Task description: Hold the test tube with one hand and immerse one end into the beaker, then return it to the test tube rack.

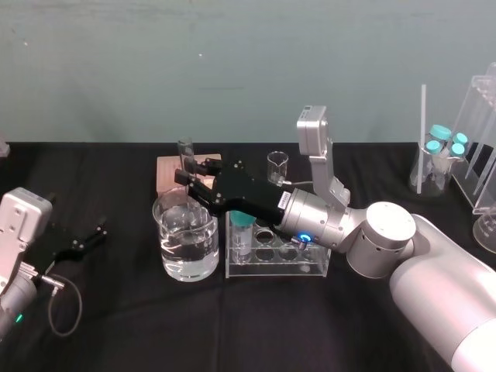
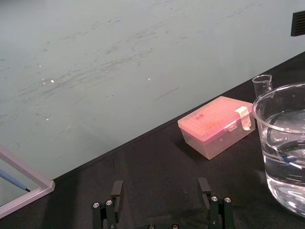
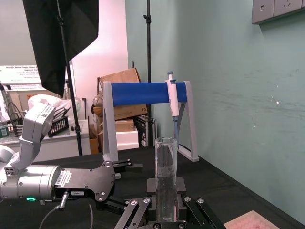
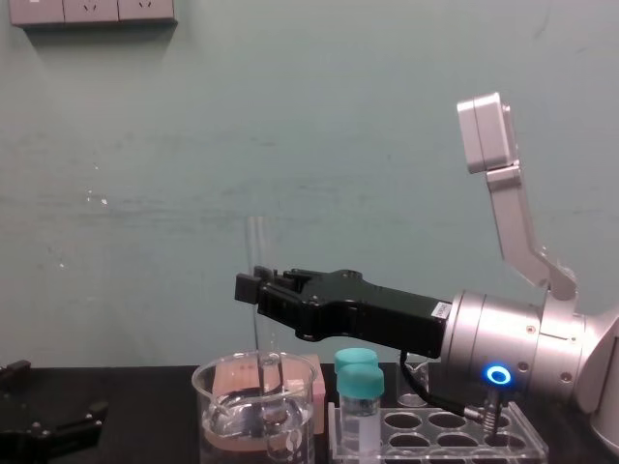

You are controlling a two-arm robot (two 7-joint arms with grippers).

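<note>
The right gripper (image 1: 190,177) reaches in from the right and is clenched on the test tube (image 4: 255,246). It holds the tube upright over the beaker (image 1: 172,260), and the lower end drops inside the rim toward the water. Whether the tip has actually broken the surface cannot be told. The tube is thin, bare glass gripped at its middle, so the main danger is slip. If the jaws ease at all, it could slide down and strike the beaker's bottom. Too hard a clamp could crack it. A sideways drift during the lowering or the lift could knock the tube against the beaker's wall, which might tip the beaker or spill water onto the black cloth. The test tube rack (image 1: 294,267) stands just right of the beaker, and a teal-capped vial (image 1: 243,230) sits in its near-left corner. On the way back, a wet and tilted tube could clip that cap or miss a hole and catch the top plate. The left gripper (image 1: 80,240) rests near the left edge, well apart, with its fingers (image 2: 116,191) spread and nothing between them.
</note>
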